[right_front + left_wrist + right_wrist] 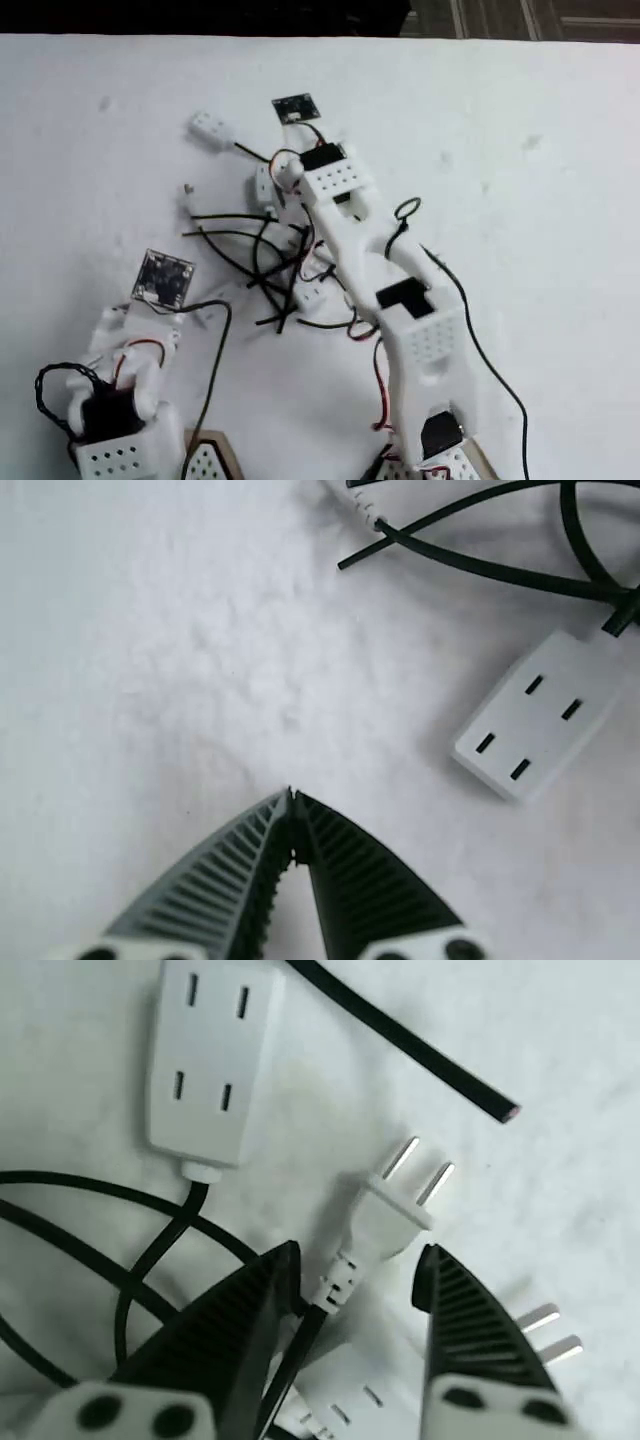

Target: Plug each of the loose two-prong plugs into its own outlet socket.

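from above, the white table [560,200] carries a tangle of black cords [250,260] at its middle; a white four-slot outlet block [212,130] lies toward eleven o'clock. the left arm [125,370] sits at seven o'clock, and the right arm [350,225] stretches from five o'clock over the tangle.

at the left wrist, the left hand [292,805] is pressed together on nothing, with a second white outlet block [535,725] near it.

at the right wrist, the right hand [358,1260] is spread, a white two-prong plug [392,1215] lying on the table between its fingers.
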